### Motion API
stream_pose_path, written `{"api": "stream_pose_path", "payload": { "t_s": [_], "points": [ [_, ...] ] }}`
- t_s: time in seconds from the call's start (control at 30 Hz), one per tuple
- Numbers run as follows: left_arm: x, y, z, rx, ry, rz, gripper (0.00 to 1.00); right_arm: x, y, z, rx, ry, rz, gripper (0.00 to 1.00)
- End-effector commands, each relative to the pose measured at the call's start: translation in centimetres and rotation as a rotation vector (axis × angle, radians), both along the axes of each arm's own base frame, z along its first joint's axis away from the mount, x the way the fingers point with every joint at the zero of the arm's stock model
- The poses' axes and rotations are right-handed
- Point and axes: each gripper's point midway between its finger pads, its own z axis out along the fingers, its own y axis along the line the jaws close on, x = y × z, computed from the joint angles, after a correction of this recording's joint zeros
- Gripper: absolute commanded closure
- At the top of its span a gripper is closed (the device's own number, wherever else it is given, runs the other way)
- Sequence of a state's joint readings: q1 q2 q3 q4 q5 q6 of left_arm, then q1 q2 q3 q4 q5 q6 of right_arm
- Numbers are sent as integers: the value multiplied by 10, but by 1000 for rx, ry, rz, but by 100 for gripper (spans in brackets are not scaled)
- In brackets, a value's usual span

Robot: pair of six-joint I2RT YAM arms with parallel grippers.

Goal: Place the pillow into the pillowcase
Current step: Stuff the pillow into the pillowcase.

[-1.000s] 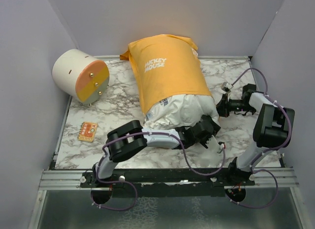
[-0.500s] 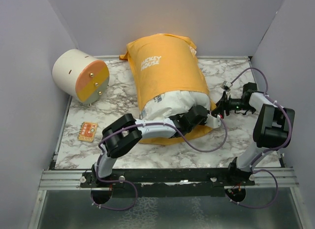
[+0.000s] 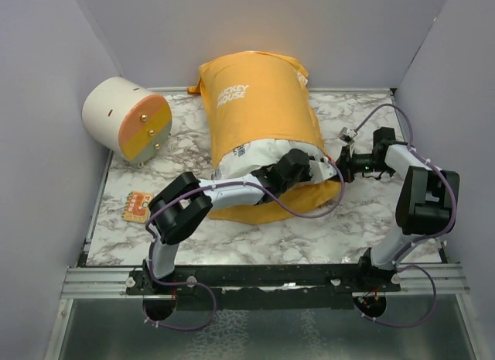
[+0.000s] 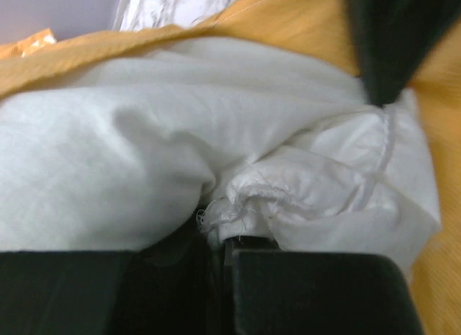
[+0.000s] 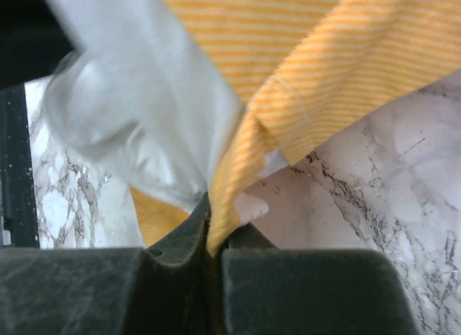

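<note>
The white pillow (image 3: 251, 157) lies mostly inside the orange-yellow pillowcase (image 3: 259, 104), whose white lettering faces up; only the pillow's near end shows at the case's mouth. My left gripper (image 3: 303, 165) sits at that end, shut on a bunched corner of the pillow (image 4: 302, 198); orange pillowcase cloth (image 4: 288, 25) wraps behind it, and the left gripper's (image 4: 225, 243) jaws pinch the white fabric. My right gripper (image 3: 341, 160) is at the mouth's right side. In its wrist view the right gripper (image 5: 214, 238) is shut on the striped pillowcase hem (image 5: 324, 61), with the pillow (image 5: 144, 97) beside it.
A cream-and-orange cylinder (image 3: 128, 120) lies at the back left. A small orange card (image 3: 138, 206) rests near the marble table's (image 3: 371, 221) left front. Grey walls close in the left, back and right sides.
My left gripper shut on the pillow's end and pushed it farther into the case. My right gripper let go briefly and shut again on the hem.
</note>
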State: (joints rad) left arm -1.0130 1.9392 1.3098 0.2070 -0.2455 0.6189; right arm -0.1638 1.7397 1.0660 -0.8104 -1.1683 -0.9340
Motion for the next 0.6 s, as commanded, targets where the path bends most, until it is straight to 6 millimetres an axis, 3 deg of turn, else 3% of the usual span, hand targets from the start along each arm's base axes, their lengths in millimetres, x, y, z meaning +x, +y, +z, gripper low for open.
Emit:
{"api": "stream_pose_path", "payload": {
  "t_s": [0.0, 0.13, 0.27, 0.57],
  "points": [
    [93, 82, 71, -209, -173, 412, 100, -23, 0, 15, -36, -80, 45, 99],
    [106, 102, 93, -339, -169, 491, 100, -31, 2, 16, -27, -82, 62, 99],
    [92, 94, 115, -434, -174, 389, 100, -31, 6, 12, 26, -36, 78, 93],
    [65, 80, 105, -471, -162, 204, 100, -10, 9, 10, 101, 33, 69, 53]
  ]
}}
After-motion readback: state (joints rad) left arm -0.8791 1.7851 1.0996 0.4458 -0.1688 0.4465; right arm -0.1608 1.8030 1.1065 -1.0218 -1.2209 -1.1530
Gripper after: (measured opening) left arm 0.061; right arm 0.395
